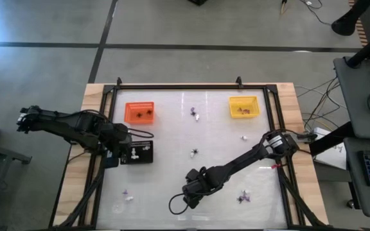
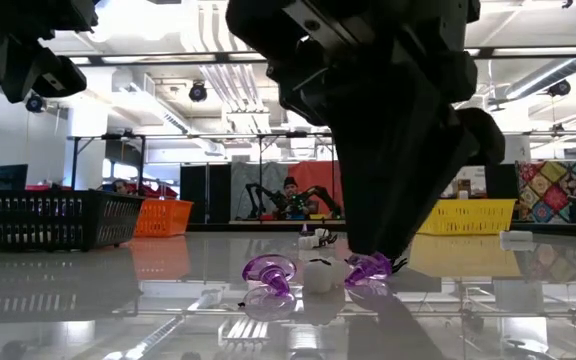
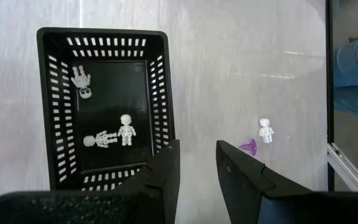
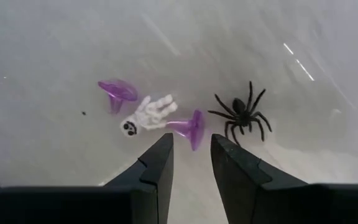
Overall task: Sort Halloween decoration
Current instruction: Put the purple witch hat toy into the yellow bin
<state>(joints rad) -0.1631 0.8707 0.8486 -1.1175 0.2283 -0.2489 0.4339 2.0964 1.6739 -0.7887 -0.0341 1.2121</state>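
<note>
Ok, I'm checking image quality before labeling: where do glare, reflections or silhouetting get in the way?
High view: a bright blue-white flare in the top left corner. Low view: the right gripper is a backlit silhouette, and the glossy table mirrors the trays. Right wrist view: pale streaks of glare run across the table near the black spider.

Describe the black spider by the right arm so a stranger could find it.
Start at the right gripper, low over the table's near middle. Just beyond its open jaws lie a white skeleton and two purple pieces. The spider beside them is the only black, many-legged one.
</note>
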